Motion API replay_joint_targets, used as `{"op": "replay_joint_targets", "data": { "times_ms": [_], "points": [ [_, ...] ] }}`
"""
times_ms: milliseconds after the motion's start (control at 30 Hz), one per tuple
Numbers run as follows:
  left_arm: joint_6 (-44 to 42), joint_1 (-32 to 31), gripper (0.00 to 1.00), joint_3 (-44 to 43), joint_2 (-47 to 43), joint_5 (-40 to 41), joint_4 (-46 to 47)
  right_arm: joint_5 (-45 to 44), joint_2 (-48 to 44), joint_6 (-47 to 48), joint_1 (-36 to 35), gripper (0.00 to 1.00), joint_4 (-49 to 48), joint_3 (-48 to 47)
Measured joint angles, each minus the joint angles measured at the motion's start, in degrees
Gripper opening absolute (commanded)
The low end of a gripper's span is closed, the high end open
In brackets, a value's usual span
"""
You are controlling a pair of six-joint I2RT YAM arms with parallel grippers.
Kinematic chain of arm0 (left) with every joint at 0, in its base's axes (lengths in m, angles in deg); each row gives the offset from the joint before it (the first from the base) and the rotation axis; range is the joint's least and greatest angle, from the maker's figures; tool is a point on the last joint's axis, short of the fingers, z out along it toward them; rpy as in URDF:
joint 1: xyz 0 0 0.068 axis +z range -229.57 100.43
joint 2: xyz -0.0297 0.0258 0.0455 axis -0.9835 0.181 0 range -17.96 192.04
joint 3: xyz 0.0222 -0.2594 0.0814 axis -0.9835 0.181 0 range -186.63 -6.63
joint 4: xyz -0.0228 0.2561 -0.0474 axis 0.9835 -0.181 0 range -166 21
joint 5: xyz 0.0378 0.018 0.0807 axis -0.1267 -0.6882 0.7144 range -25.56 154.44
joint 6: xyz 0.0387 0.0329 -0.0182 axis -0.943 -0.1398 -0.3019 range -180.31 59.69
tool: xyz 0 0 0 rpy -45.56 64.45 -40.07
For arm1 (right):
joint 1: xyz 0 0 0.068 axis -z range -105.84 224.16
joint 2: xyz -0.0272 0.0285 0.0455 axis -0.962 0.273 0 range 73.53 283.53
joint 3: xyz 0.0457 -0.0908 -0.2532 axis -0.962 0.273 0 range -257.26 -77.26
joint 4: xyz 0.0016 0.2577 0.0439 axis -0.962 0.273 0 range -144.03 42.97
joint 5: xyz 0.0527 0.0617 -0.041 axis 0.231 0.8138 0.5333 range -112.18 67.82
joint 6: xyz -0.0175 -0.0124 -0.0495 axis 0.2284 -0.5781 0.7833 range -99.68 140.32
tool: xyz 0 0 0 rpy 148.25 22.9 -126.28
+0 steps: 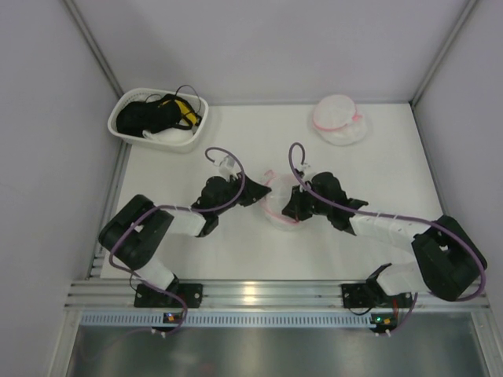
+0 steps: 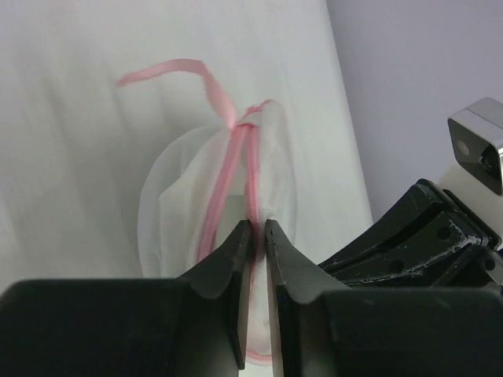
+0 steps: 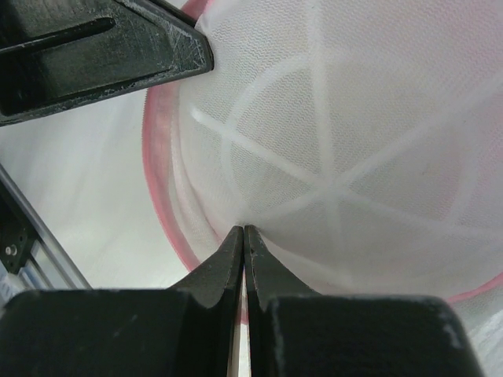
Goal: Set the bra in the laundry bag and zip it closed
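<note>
The laundry bag point(image 1: 277, 214), a round white mesh pouch with a pink zipper ring, lies at the table's middle between both arms. My left gripper point(image 1: 263, 191) reaches it from the left. In the left wrist view the left gripper point(image 2: 257, 224) is closing on the bag's pink zipper rim point(image 2: 253, 169), and a loose pink ribbon point(image 2: 181, 69) trails off beyond. A denser white fabric point(image 2: 179, 224) shows through the mesh; it appears to be part of the bag itself. My right gripper point(image 1: 289, 206) point(image 3: 244, 228) is shut on the bag's mesh wall point(image 3: 338, 118).
A white oval basket point(image 1: 126, 129) holding a black tangle with yellow bits point(image 1: 161, 112) stands at the back left. A second round white and pink mesh item point(image 1: 339, 119) lies at the back right. The left gripper's fingers point(image 3: 102, 47) cross the right wrist view's top left.
</note>
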Motion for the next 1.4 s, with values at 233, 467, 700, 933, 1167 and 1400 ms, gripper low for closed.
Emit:
{"op": "replay_joint_targets", "data": {
  "times_ms": [233,467,700,933,1167,1400],
  "points": [
    [1.7,0.4,0.0,0.0,2.3,-3.1,5.1,-6.4,-6.5,0.0,0.2,0.02,6.2,-0.2],
    [0.9,0.7,0.0,-0.9,-1.3,-4.1,1.3,-12.3,-15.0,0.5,2.4,0.05,13.0,-4.4],
    [3.0,1.1,0.0,-6.6,-7.2,-1.9,-4.9,-20.4,-16.7,0.4,3.5,0.05,18.0,-5.0],
    [7.7,1.2,0.0,-8.0,-7.9,-1.9,-10.1,-24.9,-18.3,-1.1,4.0,0.05,19.0,-3.8],
    [7.8,1.2,0.0,-8.0,-12.4,-4.6,-17.2,-24.4,-14.9,-2.2,6.1,0.04,19.1,-3.5],
    [1.0,1.4,0.07,-7.9,-17.3,-5.4,-27.4,-21.2,-12.9,-2.1,6.3,0.11,17.6,-3.5]
  ]
}}
